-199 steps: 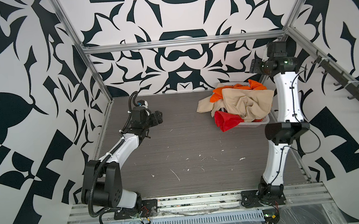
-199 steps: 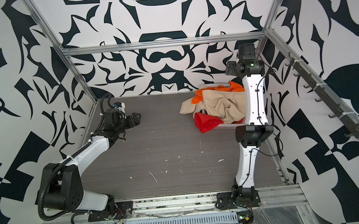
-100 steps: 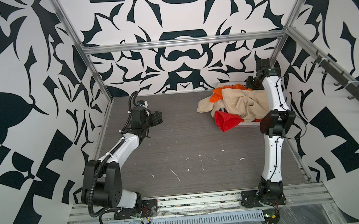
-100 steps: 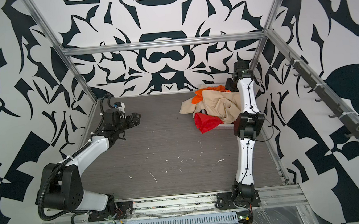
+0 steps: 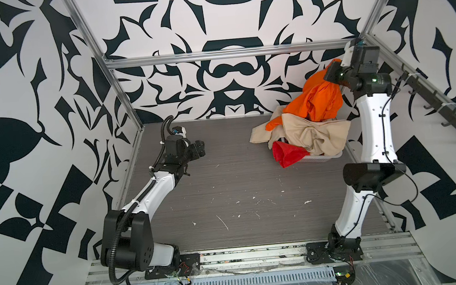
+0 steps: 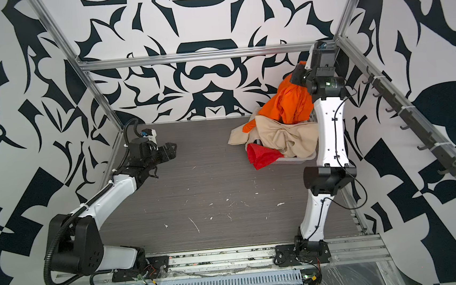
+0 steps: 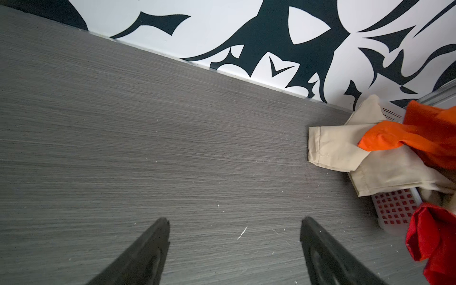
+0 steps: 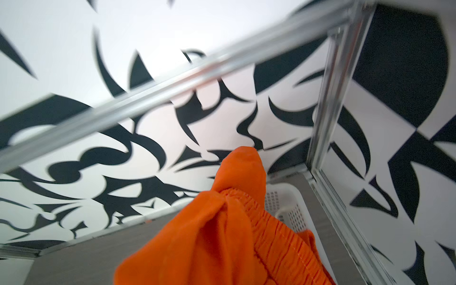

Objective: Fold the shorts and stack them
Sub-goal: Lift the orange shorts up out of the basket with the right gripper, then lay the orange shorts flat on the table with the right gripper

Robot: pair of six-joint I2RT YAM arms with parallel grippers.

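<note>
The right gripper (image 5: 335, 67) is up high, close to the back corner of the walls. It is pinched shut on the orange shorts (image 5: 312, 100). A bunch of the orange cloth sticks up past the gripper, and you can see the stretchy waist band in the right wrist view (image 8: 271, 229). The fingers are hidden by the cloth there. The rest of the orange shorts hang down under the gripper. Their low end lies on the beige shorts (image 5: 315, 133).

The beige shorts are below the right gripper, piled in a heap on the white basket (image 5: 322, 158). One beige leg spills over the basket's side onto the table (image 5: 239, 189). The red shorts (image 5: 287, 155) are lower down too, flopped over the basket's rim on the side facing the left gripper (image 5: 198, 148).

The left gripper is open wide and holds nothing. It is held well above the bare table, with its two fingers (image 7: 153, 246) well apart. All three shorts are far in front of it and off to one side.
</note>
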